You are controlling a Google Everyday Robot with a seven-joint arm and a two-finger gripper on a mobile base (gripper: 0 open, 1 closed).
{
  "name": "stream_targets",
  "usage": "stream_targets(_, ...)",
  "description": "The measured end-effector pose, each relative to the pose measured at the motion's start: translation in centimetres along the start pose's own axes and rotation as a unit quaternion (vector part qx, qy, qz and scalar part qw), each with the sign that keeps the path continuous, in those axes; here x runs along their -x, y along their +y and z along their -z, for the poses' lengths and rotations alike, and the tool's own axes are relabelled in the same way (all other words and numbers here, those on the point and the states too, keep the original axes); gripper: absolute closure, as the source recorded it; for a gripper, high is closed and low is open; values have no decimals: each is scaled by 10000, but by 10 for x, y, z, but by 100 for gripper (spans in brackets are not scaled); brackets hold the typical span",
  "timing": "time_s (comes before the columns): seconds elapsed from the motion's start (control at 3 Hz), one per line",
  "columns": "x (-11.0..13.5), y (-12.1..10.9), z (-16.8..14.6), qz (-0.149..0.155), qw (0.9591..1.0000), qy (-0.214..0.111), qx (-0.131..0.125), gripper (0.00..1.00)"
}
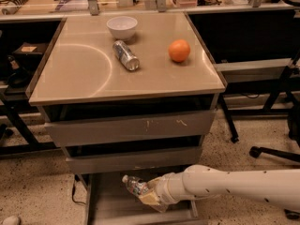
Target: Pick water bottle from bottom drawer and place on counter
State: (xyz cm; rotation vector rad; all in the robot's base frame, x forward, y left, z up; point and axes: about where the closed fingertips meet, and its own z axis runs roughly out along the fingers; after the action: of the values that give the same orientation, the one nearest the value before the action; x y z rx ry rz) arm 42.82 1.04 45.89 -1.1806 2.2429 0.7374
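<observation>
Jaws look clamped on the lower half of the bottle, as far as the tan fingers show (they wrap its base and hide part of the label). The gripper sits low in the open bottom drawer, near its middle. The white arm reaches in from the right, just above the speckled floor.

The bottle is tilted, its white cap up and to the left, pointing toward the drawer's back left corner. I cannot tell whether its body touches the drawer floor or hangs just above it. The drawer is pulled out in front of the cabinet, below two taller grey drawers.

On the counter a white bowl stands near the back edge. A silver can lies on its side just in front of the bowl, and an orange sits to the right, apart from the can. A pale curved arc marks the counter's left half.
</observation>
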Motion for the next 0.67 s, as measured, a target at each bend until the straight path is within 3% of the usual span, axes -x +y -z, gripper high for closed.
stream_targets(0.67, 62, 14, 64, 215, 9982, -536, 177, 100)
